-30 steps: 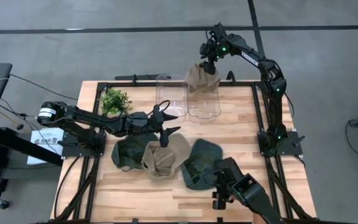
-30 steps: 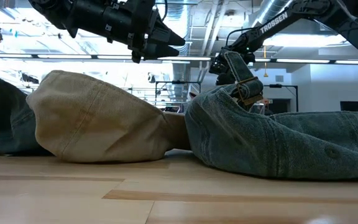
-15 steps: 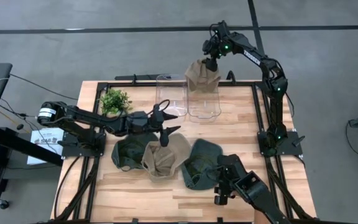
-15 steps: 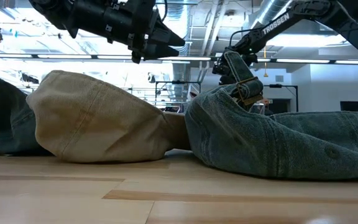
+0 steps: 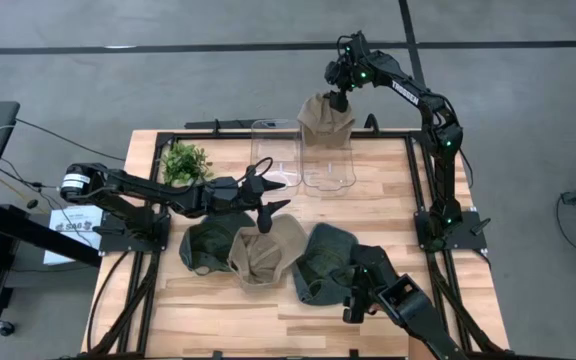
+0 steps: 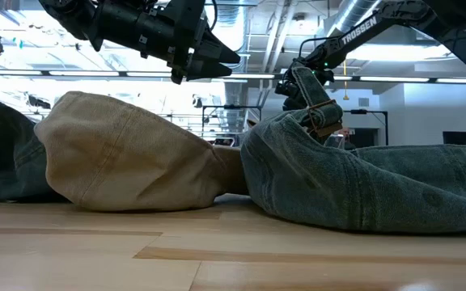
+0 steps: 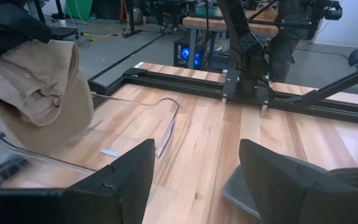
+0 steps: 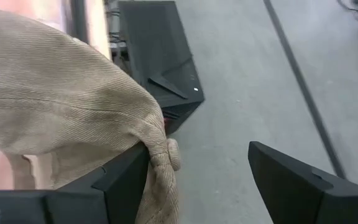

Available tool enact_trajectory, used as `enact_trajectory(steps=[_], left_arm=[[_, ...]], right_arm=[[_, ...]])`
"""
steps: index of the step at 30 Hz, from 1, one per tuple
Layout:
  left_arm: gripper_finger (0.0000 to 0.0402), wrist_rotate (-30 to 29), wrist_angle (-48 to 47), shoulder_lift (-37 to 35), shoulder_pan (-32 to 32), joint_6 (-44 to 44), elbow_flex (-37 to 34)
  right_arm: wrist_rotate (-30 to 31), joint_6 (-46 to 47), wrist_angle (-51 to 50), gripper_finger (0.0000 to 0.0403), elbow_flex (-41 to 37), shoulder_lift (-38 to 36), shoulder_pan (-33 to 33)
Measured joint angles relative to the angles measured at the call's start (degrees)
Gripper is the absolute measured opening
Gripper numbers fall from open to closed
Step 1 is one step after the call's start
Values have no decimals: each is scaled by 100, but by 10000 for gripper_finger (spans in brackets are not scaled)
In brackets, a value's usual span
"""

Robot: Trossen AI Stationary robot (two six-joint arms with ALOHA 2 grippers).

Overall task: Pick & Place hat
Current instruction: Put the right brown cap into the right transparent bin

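Observation:
A tan corduroy hat [image 5: 326,117] hangs over the far wall of a clear bin [image 5: 328,170]; it also shows in the left wrist view [image 7: 39,87]. My right gripper [image 5: 339,92] stands open just above it, at the table's far edge. A second tan hat [image 5: 266,252] lies on the near half of the table between two dark green hats [image 5: 206,247] [image 5: 326,262]. My left gripper [image 5: 266,207] hovers open above the second tan hat, holding nothing [image 7: 197,174]. My right gripper is open, and the tan hat's bunched cloth [image 8: 161,149] lies over the inner side of one finger [image 8: 124,173]. The other finger [image 8: 291,174] stands clear of it. The fingers slant down from the far side. The hat's lower part rests on the bin's far wall [image 7: 17,155].
A second clear bin [image 5: 276,155] stands beside the first. A small green plant [image 5: 185,162] sits at the far left. A black gripper device [image 5: 393,300] reaches in over the near edge. Black rails frame the wooden table [image 5: 388,210].
My right gripper has shifted slightly toward the far edge and tipped a little at the wrist. The tan hat under it has settled slightly farther over the bin's far wall.

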Motion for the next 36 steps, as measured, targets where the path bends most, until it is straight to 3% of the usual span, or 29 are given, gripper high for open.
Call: enact_trajectory(steps=[16, 22, 36], left_arm=[[232, 0, -79, 2, 105, -2, 0], [232, 0, -79, 2, 105, -2, 0], [232, 0, -79, 2, 107, -2, 0]], right_arm=[[286, -109, 479, 277, 0, 0, 0], [748, -349, 484, 277, -1, 0, 49], [883, -349, 136, 277, 0, 0, 162]])
